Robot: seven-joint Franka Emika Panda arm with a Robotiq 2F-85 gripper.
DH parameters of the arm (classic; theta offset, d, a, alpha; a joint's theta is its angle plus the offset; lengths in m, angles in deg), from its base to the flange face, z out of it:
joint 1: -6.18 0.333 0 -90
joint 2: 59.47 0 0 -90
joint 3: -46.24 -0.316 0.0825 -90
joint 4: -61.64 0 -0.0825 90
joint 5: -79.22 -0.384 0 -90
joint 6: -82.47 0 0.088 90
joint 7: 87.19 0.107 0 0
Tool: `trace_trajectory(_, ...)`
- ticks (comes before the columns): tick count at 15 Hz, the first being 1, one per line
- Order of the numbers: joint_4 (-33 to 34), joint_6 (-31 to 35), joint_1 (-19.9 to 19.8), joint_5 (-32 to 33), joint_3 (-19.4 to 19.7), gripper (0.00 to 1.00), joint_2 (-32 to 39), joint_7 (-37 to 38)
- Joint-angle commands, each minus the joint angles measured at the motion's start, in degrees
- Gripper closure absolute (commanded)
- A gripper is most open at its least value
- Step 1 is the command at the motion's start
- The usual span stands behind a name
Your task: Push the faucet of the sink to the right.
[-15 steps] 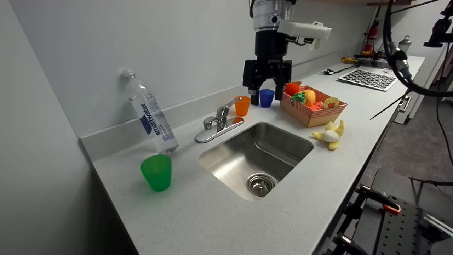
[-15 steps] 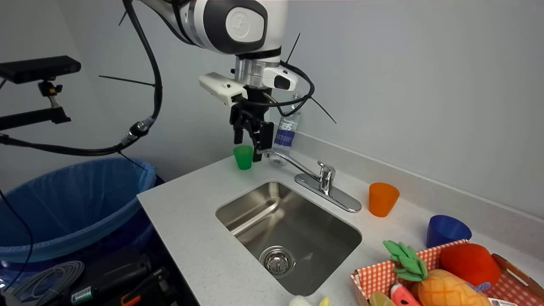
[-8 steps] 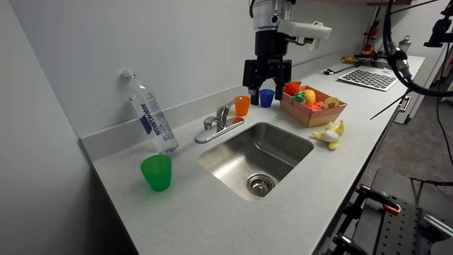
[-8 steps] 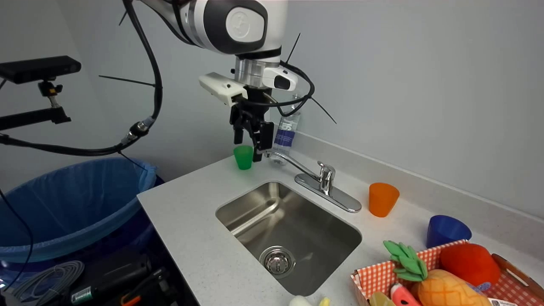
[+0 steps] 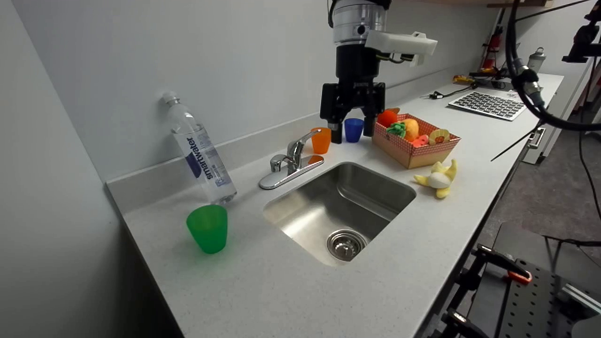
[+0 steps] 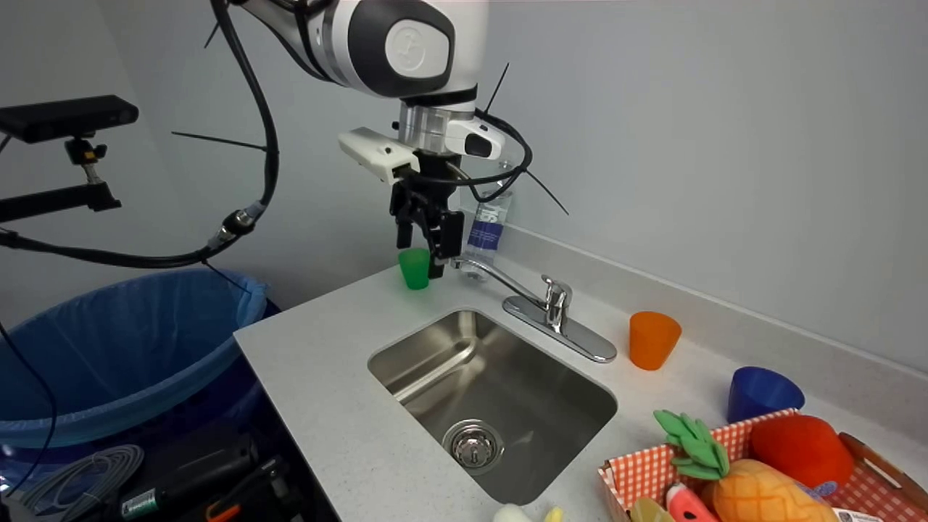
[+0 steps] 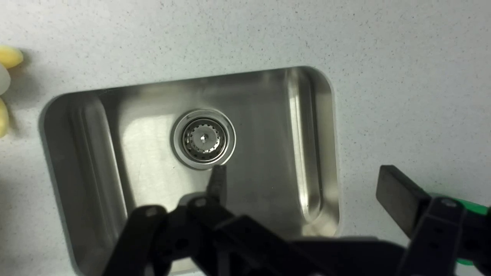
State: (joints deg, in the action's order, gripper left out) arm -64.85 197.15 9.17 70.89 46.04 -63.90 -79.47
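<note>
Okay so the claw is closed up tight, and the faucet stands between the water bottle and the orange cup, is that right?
Not quite: the claw is open, and the wrist view shows a wide gap between its jaws. The rest holds: the faucet stands between the water bottle and the orange cup in both exterior views.

Sink [image 6: 511, 400] noted as silver-grey; faucet [image 6: 557, 310] just beside it, mirror-bright chrome. Surrounding worktop [image 5: 300, 300] recorded as pale grey, dark-speckled. Basket [image 6: 644, 467] near sink edged in red-and-white check. Outside the sink, orange cup [image 5: 321, 142], blue cup [image 6: 761, 396], green cup [image 5: 209, 231] logged.
</note>
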Motion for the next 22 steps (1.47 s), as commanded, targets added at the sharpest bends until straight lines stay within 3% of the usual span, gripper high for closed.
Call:
trace_trajectory(1, 2.8, 0.3, 0.2, 0.2, -1.8, 0.00, 3.0, 3.7)
trace_trajectory(11, 15.4, 6.0, 1.6, 1.4, -3.2, 0.00, 15.4, 16.2)
trace_trajectory(22, 26.6, 11.3, 3.0, -2.1, -3.2, 0.00, 26.5, 16.7)
